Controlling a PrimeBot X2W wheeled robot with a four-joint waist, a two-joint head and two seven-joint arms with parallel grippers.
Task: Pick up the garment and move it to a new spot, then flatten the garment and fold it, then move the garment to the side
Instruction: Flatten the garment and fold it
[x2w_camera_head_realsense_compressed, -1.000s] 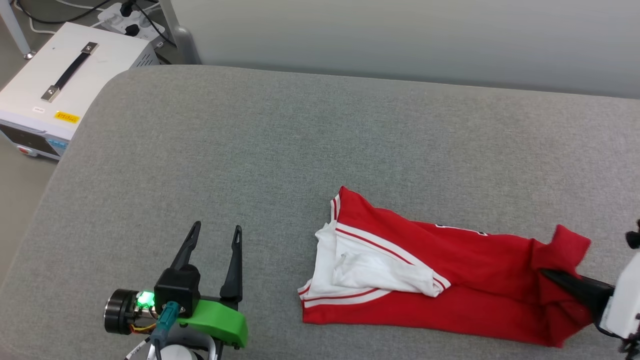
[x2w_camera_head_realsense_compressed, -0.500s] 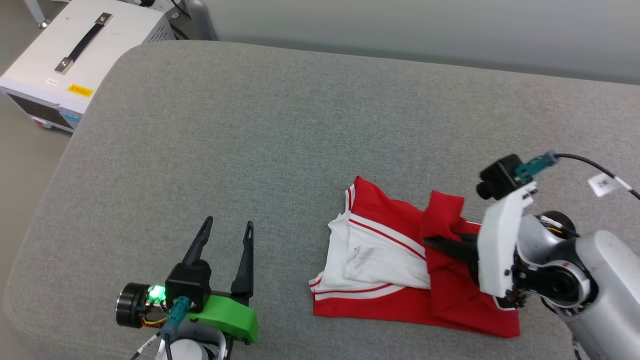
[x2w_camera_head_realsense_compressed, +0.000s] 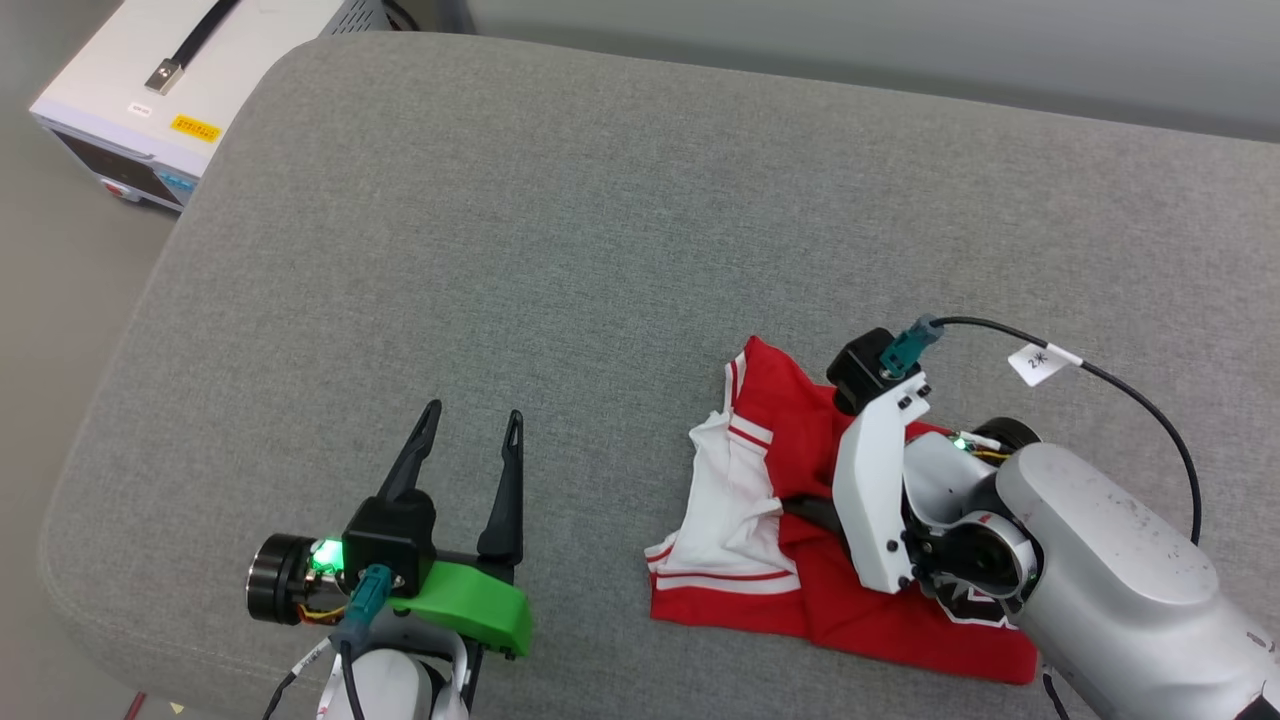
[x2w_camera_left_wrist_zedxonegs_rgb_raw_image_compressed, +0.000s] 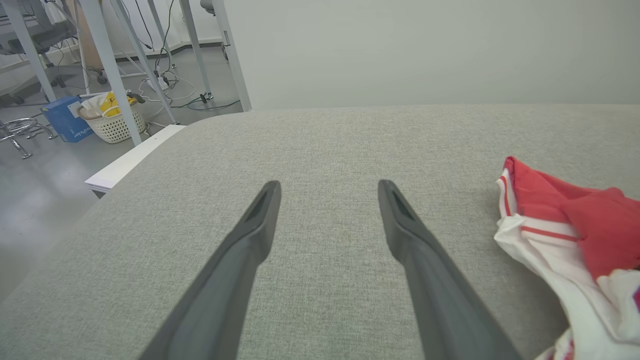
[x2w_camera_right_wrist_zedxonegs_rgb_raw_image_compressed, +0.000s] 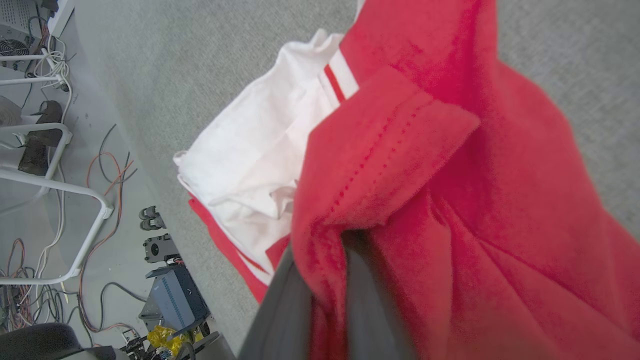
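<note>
1. The right gripper (x2w_camera_head_realsense_compressed: 808, 512) pinches a red edge of the garment (x2w_camera_head_realsense_compressed: 740, 610), lower right of the frame, likely to fold it over
2. The left gripper (x2w_camera_head_realsense_compressed: 473, 412), lower left, has fingers spread, holding nothing

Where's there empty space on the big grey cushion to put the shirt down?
The widest bare patch is the far stretch of the grey cushion, beyond the open left gripper and the garment. A narrower strip lies between those two. The near right is crowded: the right gripper pinches the garment there, its arm above it.
</note>
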